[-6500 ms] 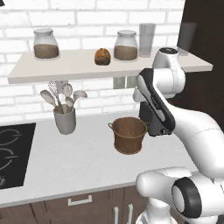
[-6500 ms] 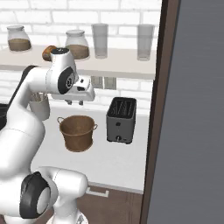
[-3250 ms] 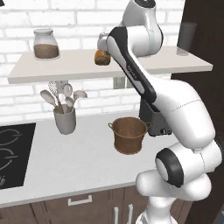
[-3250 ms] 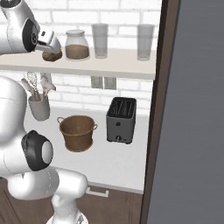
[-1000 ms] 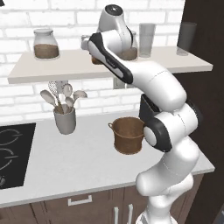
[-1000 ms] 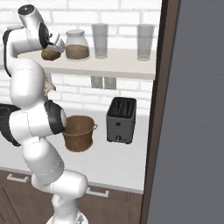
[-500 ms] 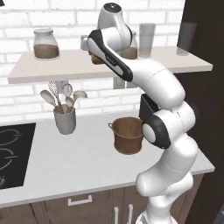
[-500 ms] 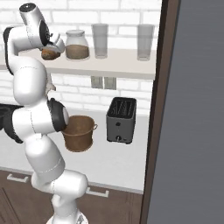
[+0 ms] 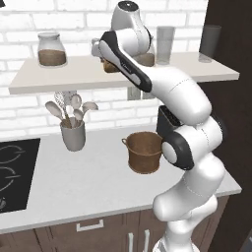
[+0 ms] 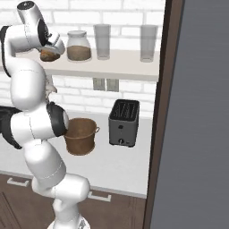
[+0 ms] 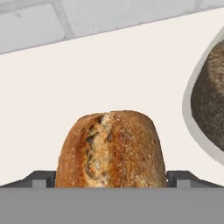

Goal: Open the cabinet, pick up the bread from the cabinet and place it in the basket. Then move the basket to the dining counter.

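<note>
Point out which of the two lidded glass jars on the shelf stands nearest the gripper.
The jar just beside the bread, where the gripper has closed. The other jar stands alone far along the shelf, above the utensil cup.

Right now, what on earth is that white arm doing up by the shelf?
The white robot arm has reached up to the wall shelf, and its gripper is closed on a small bread loaf that sits on the shelf beside a glass jar. Down on the grey worktop, the brown basket waits near a toaster.
</note>
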{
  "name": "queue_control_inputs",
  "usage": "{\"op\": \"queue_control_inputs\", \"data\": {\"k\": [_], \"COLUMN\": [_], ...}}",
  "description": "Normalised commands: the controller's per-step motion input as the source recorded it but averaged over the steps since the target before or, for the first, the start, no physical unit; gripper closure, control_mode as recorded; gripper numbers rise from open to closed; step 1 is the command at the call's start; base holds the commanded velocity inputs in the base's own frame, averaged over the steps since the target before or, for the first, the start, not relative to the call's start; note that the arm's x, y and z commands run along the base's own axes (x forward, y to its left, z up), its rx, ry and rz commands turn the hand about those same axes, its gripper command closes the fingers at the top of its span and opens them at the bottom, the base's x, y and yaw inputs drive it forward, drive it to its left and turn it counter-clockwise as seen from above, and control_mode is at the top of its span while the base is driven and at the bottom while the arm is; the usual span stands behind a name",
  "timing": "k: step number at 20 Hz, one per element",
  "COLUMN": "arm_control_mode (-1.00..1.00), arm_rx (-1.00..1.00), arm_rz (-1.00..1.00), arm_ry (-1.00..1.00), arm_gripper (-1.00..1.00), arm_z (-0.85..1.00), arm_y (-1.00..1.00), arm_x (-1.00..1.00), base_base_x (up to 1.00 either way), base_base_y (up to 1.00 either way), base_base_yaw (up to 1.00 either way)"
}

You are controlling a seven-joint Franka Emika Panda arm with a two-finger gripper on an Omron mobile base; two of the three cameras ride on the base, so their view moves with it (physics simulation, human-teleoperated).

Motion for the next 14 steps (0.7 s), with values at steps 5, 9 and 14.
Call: {"op": "queue_control_inputs", "data": {"k": [5,9,14], "arm_control_mode": [-1.00,-1.00,-1.00], "arm_rx": [0.12,0.08,0.08], "arm_rz": [0.00,0.00,0.01], "arm_ry": [-0.02,-0.11,-0.04], "arm_gripper": [1.00,1.00,1.00], "arm_z": [-0.05,-0.03,0.00], "arm_y": [-0.29,-0.65,-0.88], "arm_x": [-1.00,-1.00,-1.00], "base_base_x": [0.00,0.00,0.00], "base_base_y": [0.00,0.00,0.00], "base_base_yaw": [0.00,0.00,0.00]}}
